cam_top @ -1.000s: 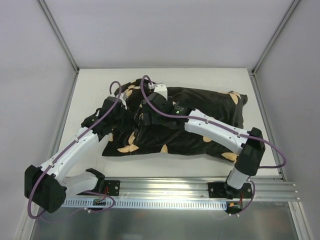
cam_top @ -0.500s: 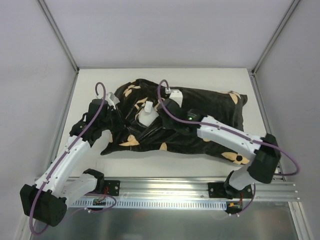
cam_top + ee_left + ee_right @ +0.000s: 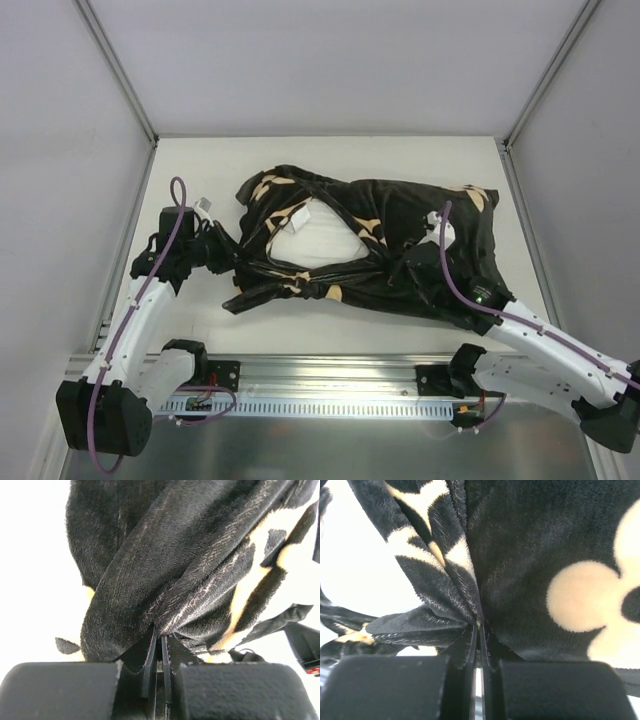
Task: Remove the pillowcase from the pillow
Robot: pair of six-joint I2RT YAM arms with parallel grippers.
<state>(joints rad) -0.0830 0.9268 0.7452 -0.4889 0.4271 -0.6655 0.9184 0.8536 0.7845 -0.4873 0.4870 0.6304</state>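
- The pillowcase [image 3: 420, 215] lies spread across the middle of the pale surface [image 3: 400, 160]. It is black plush with tan flower and star shapes, bunched into folds along its near edge.
- An opening gapes in its left half, and the white pillow [image 3: 318, 240] shows through it. The rest of the pillow is covered by the black fabric.
- The left gripper [image 3: 222, 255] sits at the left end of the cover, well above the surface. Its jaws are pressed together on a thick fold of the pillowcase, and the wrist view shows black pile gathered right into the pinch.
- The right gripper [image 3: 415, 265] is towards the right of the cover, at its near side. Its jaws are clamped on a pleat of the pillowcase, with a tan flower just to the right of the pinch in the wrist view.
- The near hem runs between the two grips as a rumpled band.
- The right end of the cover looks full and puffy.
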